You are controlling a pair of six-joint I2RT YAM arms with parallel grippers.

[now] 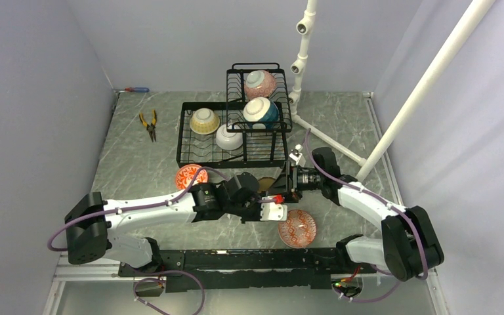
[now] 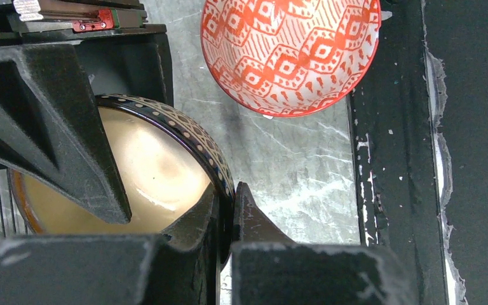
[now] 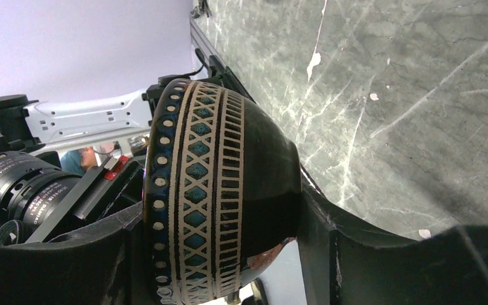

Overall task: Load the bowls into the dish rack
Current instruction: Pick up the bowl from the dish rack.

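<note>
So the dark patterned bowl [image 3: 229, 159] is mid-handover, I think. It looks held up off the table [image 1: 138, 177], just in front of the rack [image 1: 181, 134], with both arms crowded around it. The left gripper [image 2: 227, 197] is pressed together on a thin bit of the rim, one finger inside and one outside. The right gripper [image 3: 221, 206] straddles the whole bowl, one finger across the mouth and the other at the foot. Honestly I can't tell if it's clamped down or just sitting around it. That's my main worry: if the left lets go before the right has a real bite, the bowl drops. The red bowl [image 2: 292, 51] sits near, so that could mean two chipped bowls. The opposite is bad too. If both squeeze and one arm pulls away, the rim pinch could twist the bowl or pop it loose. Mouth-to-foot on a glazed curve also seems slippery to me, so an off-centre squeeze might squirt it out sideways. After that there's still the trip into the rack, which already has four bowls in it. A tilted carry could clip the front wires, and the wrists are near enough to bump each other backing out. There's another red bowl [image 1: 190, 176] near the rack's front left corner, waiting its turn.
</note>
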